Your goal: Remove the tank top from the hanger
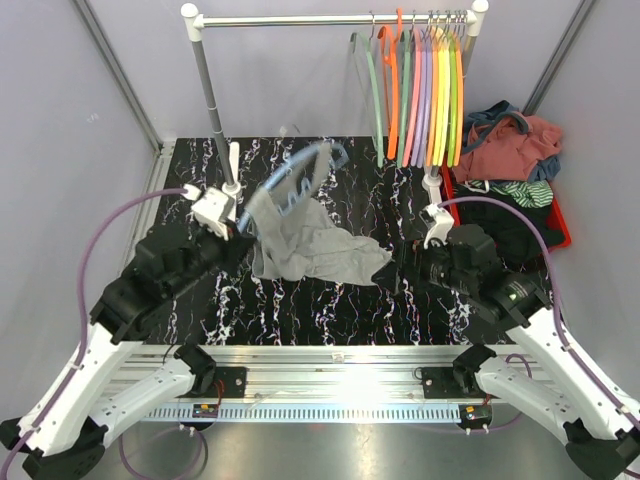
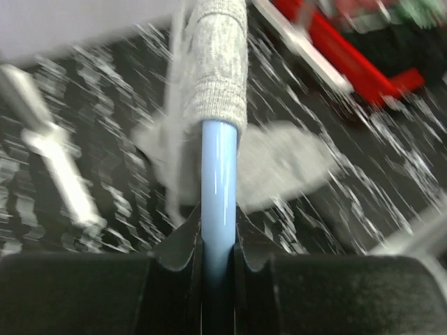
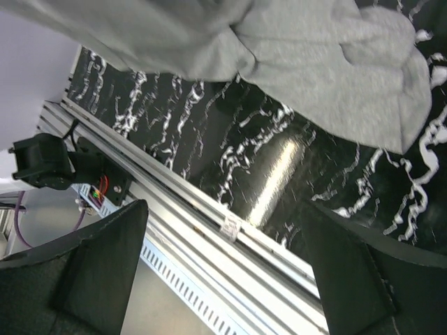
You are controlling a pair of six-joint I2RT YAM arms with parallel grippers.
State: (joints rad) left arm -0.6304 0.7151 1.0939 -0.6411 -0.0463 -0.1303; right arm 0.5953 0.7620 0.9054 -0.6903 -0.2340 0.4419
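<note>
A robot lab cell: grey partition walls (image 1: 60,120) enclose a marbled table (image 1: 330,300) with a clothes rail (image 1: 300,19).

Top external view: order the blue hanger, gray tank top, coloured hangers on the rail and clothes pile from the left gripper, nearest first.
1. blue hanger, clamped in the left gripper.
2. gray tank top, draped just right.
3. coloured hangers, back right.
4. clothes pile, far right.

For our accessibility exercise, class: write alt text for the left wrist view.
The left gripper is shut on a pale blue hanger, whose upper part is sleeved in the grey tank top. Behind, blurred, lies a black marbled table.
</note>
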